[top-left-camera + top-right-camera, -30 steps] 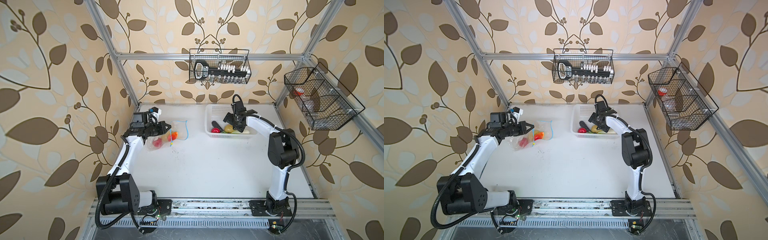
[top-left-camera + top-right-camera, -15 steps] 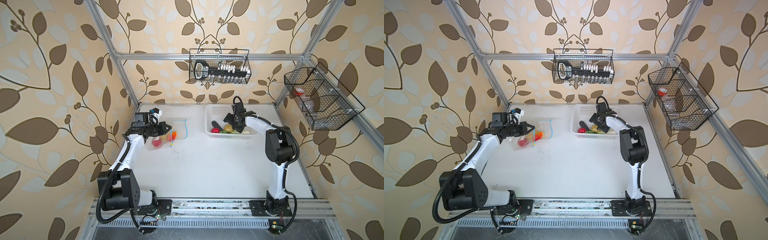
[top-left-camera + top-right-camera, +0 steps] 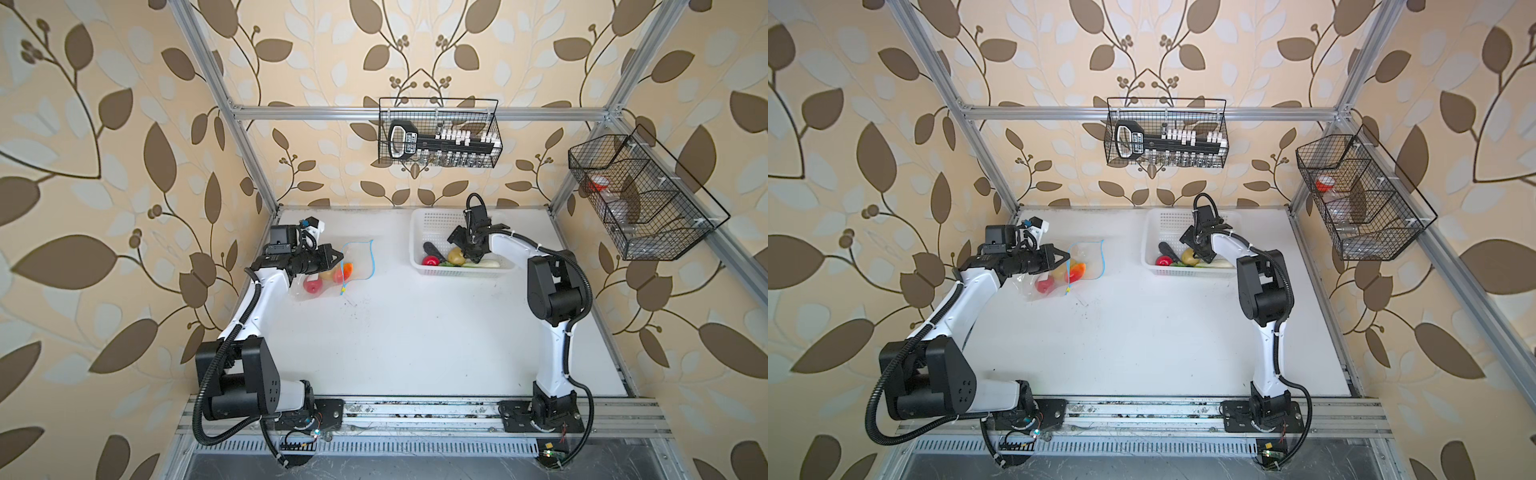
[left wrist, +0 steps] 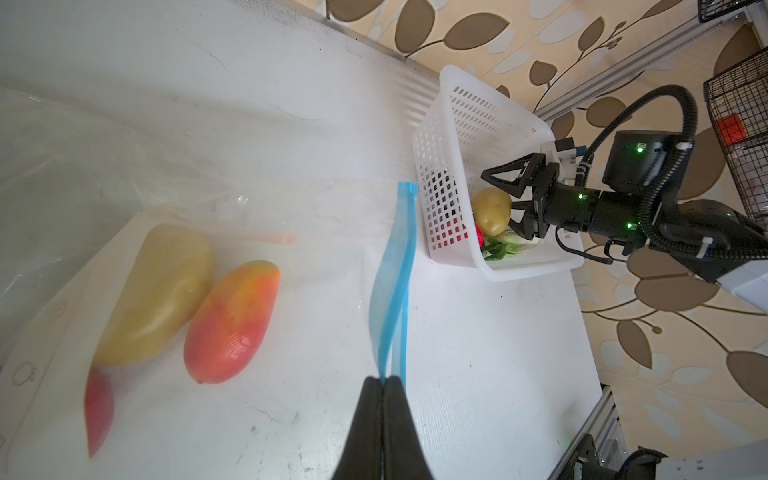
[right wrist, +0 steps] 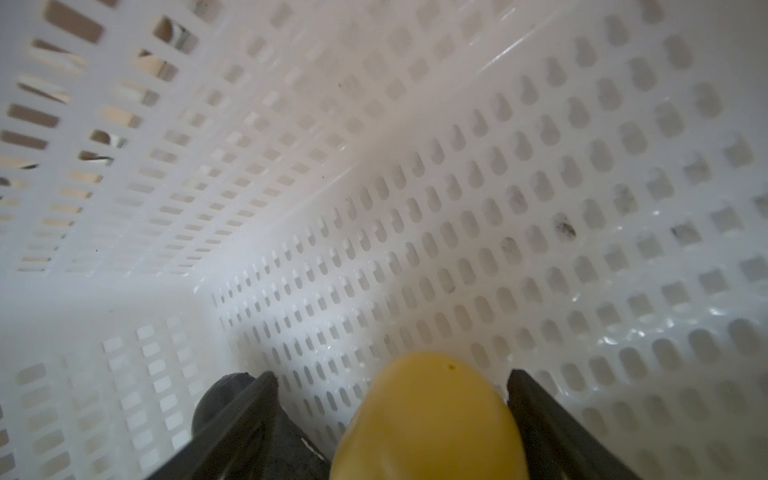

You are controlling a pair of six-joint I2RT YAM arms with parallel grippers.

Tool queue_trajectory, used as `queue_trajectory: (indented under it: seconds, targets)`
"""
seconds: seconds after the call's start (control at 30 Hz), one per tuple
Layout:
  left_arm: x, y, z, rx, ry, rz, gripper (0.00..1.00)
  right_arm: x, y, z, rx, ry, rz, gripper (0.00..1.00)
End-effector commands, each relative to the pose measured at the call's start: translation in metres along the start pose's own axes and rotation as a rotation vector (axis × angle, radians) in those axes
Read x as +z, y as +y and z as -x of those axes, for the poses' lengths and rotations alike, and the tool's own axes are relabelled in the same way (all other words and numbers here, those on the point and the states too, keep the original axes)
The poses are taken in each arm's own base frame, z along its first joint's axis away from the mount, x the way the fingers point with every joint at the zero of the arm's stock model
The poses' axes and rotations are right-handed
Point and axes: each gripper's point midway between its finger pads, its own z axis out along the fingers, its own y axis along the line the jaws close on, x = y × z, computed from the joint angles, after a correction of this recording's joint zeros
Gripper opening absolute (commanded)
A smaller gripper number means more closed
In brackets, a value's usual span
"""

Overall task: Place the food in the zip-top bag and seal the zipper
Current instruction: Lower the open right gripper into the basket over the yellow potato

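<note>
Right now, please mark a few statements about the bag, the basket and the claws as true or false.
1. The left claw is shut on the zipper. True.
2. The zip-top bag holds no food. False: a potato, a red-yellow fruit and a tomato lie inside.
3. The right claw hangs over bare table. False: it is in the white basket, open around a second potato.
4. A red tomato lies in the basket. True.

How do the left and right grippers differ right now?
The left gripper is shut, pinching the zipper; the right gripper is open, jaws either side of a potato. The left gripper sits at the zip-top bag; the right gripper reaches into the white basket. Both are black.
</note>
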Motion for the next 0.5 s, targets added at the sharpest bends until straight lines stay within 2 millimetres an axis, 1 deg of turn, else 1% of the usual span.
queue_trajectory:
  seconds: [0.0,0.03,0.13,0.2,0.27,0.33,0.47]
  targets:
    - [-0.0056,-0.0069,0.0129,0.033,-0.021,-0.017,0.00,0.0216,-0.0085,-0.0086,0.025,0.047,-0.028,0.85]
    - [-0.0061,-0.0067,0.0133,0.032,-0.020,-0.015,0.00,0.0248,-0.0112,-0.0097,0.028,0.053,-0.036,0.84]
    - [-0.0051,-0.0059,0.0130,0.027,-0.010,-0.013,0.00,0.0292,-0.0136,-0.0119,0.033,0.057,-0.034,0.72]
    - [-0.0031,-0.0042,0.0115,0.016,0.001,-0.013,0.00,0.0306,-0.0129,-0.0117,0.036,0.055,-0.020,0.63]
    - [-0.0009,-0.0029,0.0106,0.005,0.009,-0.017,0.00,0.0312,-0.0137,-0.0129,0.045,0.055,-0.017,0.59]
    - [0.0000,-0.0027,0.0108,-0.001,0.014,-0.019,0.00,0.0305,-0.0125,-0.0123,0.049,0.054,-0.005,0.50]
    - [0.0004,0.0006,0.0098,0.007,0.014,-0.005,0.00,0.0272,-0.0091,-0.0107,0.056,0.048,0.017,0.47]
